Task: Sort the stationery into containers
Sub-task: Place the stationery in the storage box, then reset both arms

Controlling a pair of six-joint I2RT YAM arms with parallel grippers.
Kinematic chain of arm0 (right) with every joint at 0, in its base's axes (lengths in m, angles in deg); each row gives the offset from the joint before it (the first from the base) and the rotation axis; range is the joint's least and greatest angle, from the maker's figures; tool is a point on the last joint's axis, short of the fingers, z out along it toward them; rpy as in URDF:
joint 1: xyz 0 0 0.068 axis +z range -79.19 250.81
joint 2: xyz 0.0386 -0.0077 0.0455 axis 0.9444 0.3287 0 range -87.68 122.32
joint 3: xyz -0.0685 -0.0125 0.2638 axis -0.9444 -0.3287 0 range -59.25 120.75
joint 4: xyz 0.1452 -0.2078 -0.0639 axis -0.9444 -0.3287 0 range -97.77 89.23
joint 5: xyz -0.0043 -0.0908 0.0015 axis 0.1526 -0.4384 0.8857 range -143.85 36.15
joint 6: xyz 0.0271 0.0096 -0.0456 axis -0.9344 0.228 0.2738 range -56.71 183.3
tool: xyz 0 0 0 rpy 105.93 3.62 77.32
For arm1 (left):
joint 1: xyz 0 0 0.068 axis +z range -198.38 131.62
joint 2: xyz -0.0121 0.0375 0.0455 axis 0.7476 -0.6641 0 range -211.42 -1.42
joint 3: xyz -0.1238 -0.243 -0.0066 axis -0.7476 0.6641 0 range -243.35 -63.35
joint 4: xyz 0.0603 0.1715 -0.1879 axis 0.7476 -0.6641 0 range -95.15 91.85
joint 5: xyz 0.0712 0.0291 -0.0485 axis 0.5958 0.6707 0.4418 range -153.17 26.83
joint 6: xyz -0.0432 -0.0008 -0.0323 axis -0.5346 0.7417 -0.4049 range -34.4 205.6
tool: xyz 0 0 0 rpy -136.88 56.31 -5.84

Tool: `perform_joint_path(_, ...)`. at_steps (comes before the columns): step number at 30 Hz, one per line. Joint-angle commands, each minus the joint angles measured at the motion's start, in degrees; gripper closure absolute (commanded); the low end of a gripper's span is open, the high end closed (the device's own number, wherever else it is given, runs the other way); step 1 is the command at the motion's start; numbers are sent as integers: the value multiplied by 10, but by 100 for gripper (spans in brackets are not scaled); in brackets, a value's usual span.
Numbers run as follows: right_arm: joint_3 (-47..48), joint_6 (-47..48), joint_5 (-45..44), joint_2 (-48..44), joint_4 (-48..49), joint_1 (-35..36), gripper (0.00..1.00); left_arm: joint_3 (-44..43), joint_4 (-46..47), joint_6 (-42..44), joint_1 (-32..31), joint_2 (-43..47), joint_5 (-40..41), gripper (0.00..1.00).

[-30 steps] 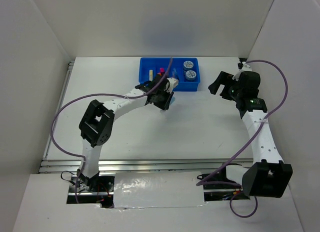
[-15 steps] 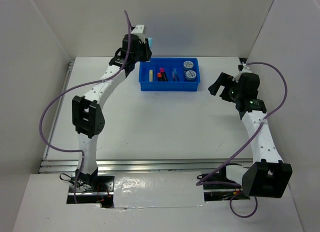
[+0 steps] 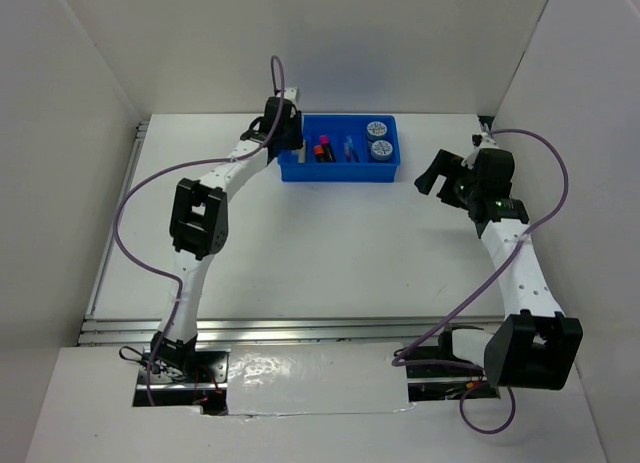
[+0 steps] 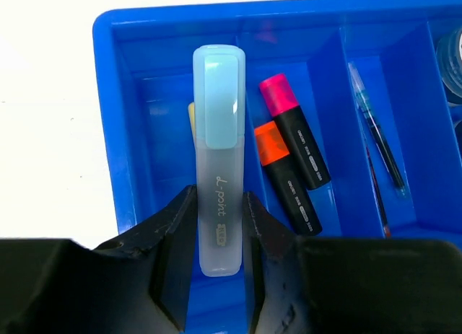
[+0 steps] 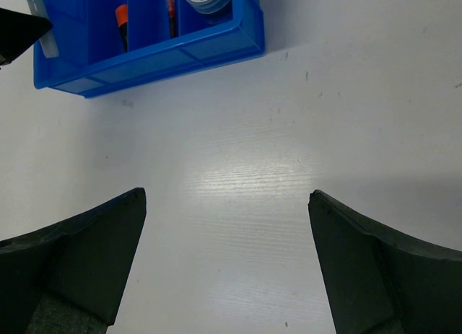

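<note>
Down from its higher perch of half a second ago, the left gripper (image 4: 219,204) now sits low over the left end of the bright blue tray (image 3: 340,173), and the right arm has barely shifted. The left gripper's jaws are narrow, clamped on the lower body of a light blue highlighter (image 4: 219,168). The marker points away from the wrist camera with its cap end farthest out, above the tray's leftmost compartment. Whether it touches the floor there cannot be told.

A pale yellow highlighter (image 4: 191,114) lies in that same compartment, mostly hidden behind the held marker. In the next compartment to the right, an orange highlighter (image 4: 286,179) and a pink highlighter (image 4: 297,135) lie side by side, touching. A thin blue pen (image 4: 377,139) lies in the compartment after that. Two blue-and-white patterned rolls (image 3: 377,129) occupy the tray's right end.

The right gripper (image 5: 225,197) hangs over the bare white table (image 3: 330,253) to the right of the tray, its jaws spread wide and holding nothing.
</note>
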Motion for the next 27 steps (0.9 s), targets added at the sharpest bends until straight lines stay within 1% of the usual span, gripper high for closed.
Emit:
perform_joint_path(1,7,-4,-3,7,16,0,0,-29,10,16,-6,-2,26,65)
perform_joint_path(5,9,-9,-1,11,12,1,0,-22,0,16,-6,-13,40,59)
perform_joint_path(8,10,-8,-2,7,12,2,0,-22,0,16,-5,-16,48,46)
perform_joint_path(9,12,-6,-2,7,11,2,0,-24,-1,16,-5,-17,49,38)
perform_joint_path(11,15,-5,-4,7,9,2,0,-31,-1,17,-6,-17,49,30)
perform_joint_path(15,23,2,-8,4,5,6,0,-62,-11,34,-8,3,53,20)
perform_joint_path(16,24,5,-9,0,6,6,0,-82,-16,35,-8,9,53,18)
perform_joint_path(18,34,19,-12,-1,3,7,0,-99,-43,48,-8,41,50,1)
perform_joint_path(19,38,25,-17,-1,2,6,0,-100,-51,51,-8,59,52,1)
perform_joint_path(20,47,32,-25,-1,2,7,0,-93,-60,66,-5,97,44,1)
perform_joint_path(21,55,55,-32,6,-5,7,0,-83,-76,74,-5,120,35,1)
perform_joint_path(22,63,67,-39,10,-13,7,0,-44,-84,87,-3,169,27,1)
perform_joint_path(23,78,87,-60,20,-24,6,0,-14,-96,94,-2,197,28,1)
perform_joint_path(24,84,98,-67,24,-27,4,0,40,-108,101,-1,220,30,1)
perform_joint_path(25,90,106,-75,28,-31,2,0,62,-121,115,2,262,25,1)
perform_joint_path(26,91,119,-85,33,-34,0,0,88,-148,117,6,280,24,1)
perform_joint_path(27,90,125,-87,35,-34,-6,0,138,-163,117,11,313,24,1)
